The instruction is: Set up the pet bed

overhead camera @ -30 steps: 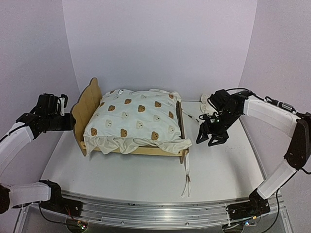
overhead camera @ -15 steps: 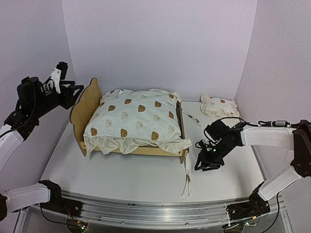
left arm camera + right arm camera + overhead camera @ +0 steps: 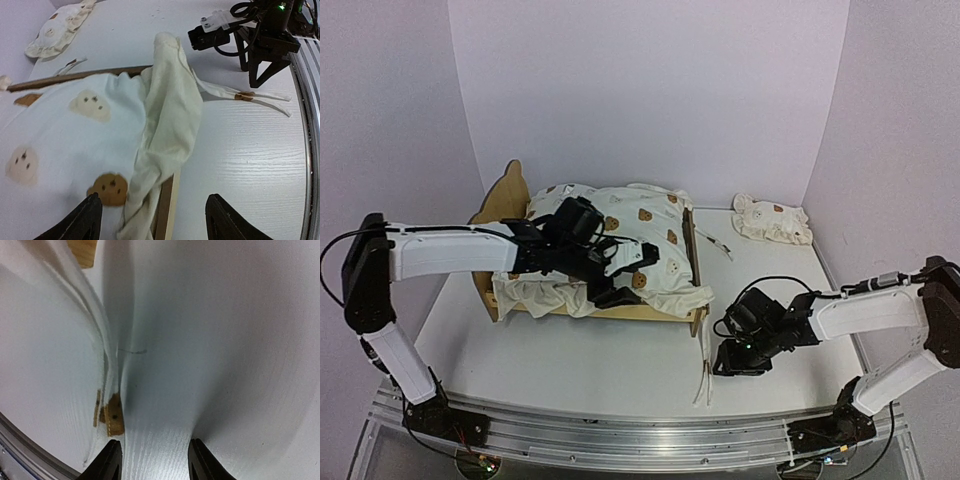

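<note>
On the counter [image 3: 570, 365] sits our pet bed [image 3: 501, 200], its long way running left to right, cushion [image 3: 640, 228] on top. Our left gripper [image 3: 632, 275] hangs over its front edge, jaws apart, holding nothing. Our right gripper [image 3: 726, 364], jaws apart too, is low beside the tie strings [image 3: 705, 368], farther off.

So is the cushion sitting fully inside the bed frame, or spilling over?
Spilling over. The cushion hangs over the front rail of the pet bed, and its tie strings trail onto the table.
</note>
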Available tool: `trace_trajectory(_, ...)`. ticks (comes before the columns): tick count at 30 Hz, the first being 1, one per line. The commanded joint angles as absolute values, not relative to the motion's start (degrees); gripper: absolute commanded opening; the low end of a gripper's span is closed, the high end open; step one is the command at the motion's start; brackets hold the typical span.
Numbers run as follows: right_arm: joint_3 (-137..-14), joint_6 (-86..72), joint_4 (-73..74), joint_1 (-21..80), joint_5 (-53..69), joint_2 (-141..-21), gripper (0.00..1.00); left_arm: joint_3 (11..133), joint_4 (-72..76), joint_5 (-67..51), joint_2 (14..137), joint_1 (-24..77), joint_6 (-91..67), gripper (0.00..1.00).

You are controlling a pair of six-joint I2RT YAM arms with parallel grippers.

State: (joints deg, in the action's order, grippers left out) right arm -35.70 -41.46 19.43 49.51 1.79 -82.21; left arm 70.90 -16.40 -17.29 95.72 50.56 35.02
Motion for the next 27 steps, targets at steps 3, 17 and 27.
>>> trace_trajectory(3,-36.21,-47.26,14.94,54.13,-4.22,-85.34,0.47,83.90,-12.85,-19.69,107.96,53.10,39.97,0.72)
trace_trajectory(17,-34.91,-49.64,16.55,55.92,-9.51,-86.65,0.05,85.89,-11.11,-19.40,115.03,54.03,40.34,0.23)
trace_trajectory(27,-41.25,-43.05,27.19,54.16,-14.03,-82.02,0.00,90.11,-18.78,-19.27,110.54,53.17,35.88,0.00)
